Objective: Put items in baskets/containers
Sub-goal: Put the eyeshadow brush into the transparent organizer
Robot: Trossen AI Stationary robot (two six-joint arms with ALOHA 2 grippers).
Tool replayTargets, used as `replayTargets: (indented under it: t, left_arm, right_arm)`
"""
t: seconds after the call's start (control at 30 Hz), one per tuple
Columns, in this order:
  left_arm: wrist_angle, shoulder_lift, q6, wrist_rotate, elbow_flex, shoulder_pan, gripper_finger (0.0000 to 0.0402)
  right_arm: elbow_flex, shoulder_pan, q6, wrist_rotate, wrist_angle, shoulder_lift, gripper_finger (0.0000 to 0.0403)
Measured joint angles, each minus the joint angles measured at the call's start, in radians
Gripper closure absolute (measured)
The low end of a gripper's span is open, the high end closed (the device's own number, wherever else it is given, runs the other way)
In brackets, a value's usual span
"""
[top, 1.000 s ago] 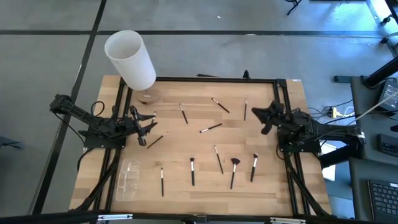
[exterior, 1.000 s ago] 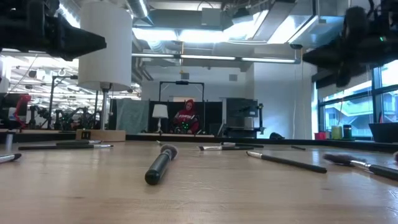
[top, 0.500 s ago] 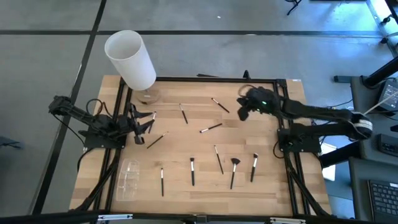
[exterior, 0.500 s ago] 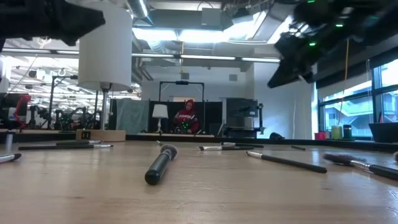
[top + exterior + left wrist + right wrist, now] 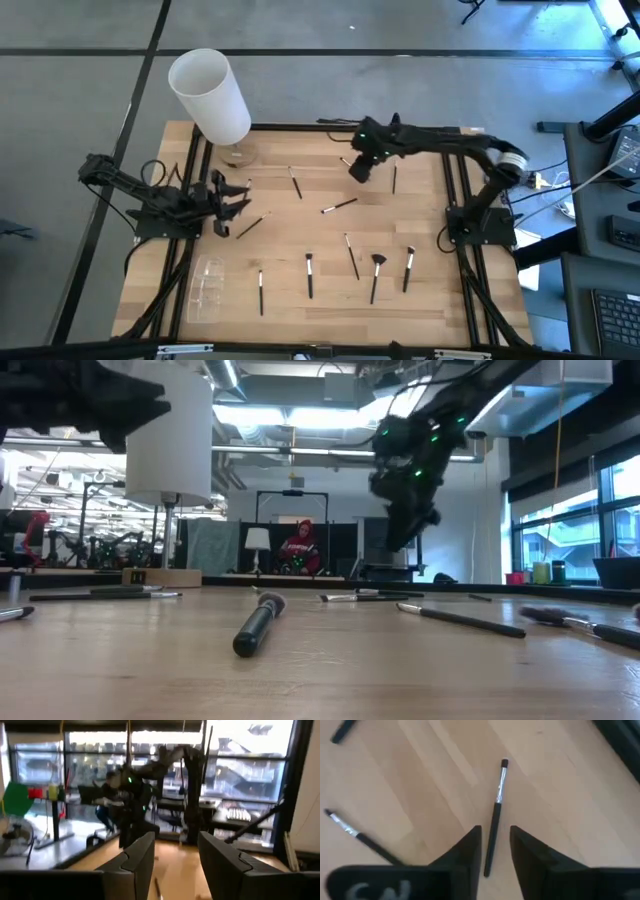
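Several thin makeup brushes lie flat and scattered on the wooden table. My right gripper is open and reaches out over the far middle of the table, pointing down. It hovers well above a black-handled brush that shows in the gap between its fingers; it also shows in the low view. My left gripper is open and waits above the table's left side, near a short dark brush. The clear plastic container sits near the left front corner. The fan-headed brush lies toward the near right.
A tall white cylinder stands at the far left corner. Other brushes lie at the far middle, the centre, right of my right gripper and along the near side. A black frame rail edges the table.
My right arm has swung from the table's right edge out toward the far middle and has tipped its gripper downward over a brush there. My left arm has stayed almost still. No brush has moved.
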Motion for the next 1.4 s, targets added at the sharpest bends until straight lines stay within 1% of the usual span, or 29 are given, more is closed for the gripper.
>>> replayTargets:
  t: [0.07,0.17,0.37,0.57,0.7,0.8,0.9,1.03,1.13,1.3,1.4]
  left_arm:
    - [-0.038,0.0,-0.033,-0.001,0.0,0.0,0.0254]
    - [-0.097,0.001,-0.088,-0.039,0.0,0.0,0.0254]
    - [-0.246,0.001,-0.248,-0.113,0.0,0.0,0.0254]
    - [-0.358,0.001,-0.381,-0.159,0.0,0.0,0.0254]
    - [-0.408,0.001,-0.417,-0.206,0.0,0.0,0.0254]
    - [-0.437,0.001,-0.427,-0.256,0.0,0.0,0.0254]
    - [-0.447,0.002,-0.44,-0.29,0.0,0.0,0.0254]
    - [-0.449,0.018,-0.452,-0.296,0.0,0.0,0.0254]
    - [-0.449,0.045,-0.477,-0.29,0.001,0.0,0.0254]
    - [-0.448,0.115,-0.556,-0.269,0.001,-0.007,0.0254]
    - [-0.448,0.156,-0.611,-0.263,0.001,-0.01,0.0254]
  right_arm:
    - [0.036,-0.001,-0.007,0.004,-0.014,0.063,0.0271]
    - [0.071,-0.003,-0.013,0.004,-0.02,0.135,0.0253]
    - [0.118,-0.029,-0.026,0.005,-0.031,0.226,0.0252]
    - [0.125,-0.049,-0.075,0.006,-0.051,0.271,0.0269]
    - [0.131,-0.049,-0.095,0.004,-0.082,0.292,0.0291]
    - [0.132,-0.049,-0.102,0.003,-0.101,0.309,0.0314]
    - [0.132,-0.049,-0.113,0.0,-0.117,0.322,0.0346]
    - [0.131,-0.049,-0.121,-0.022,-0.122,0.338,0.0385]
    - [0.129,-0.05,-0.119,-0.044,-0.121,0.349,0.0387]
    - [0.128,-0.05,-0.115,-0.049,-0.112,0.353,0.0368]
    - [0.144,-0.05,-0.113,-0.051,-0.127,0.349,0.0369]
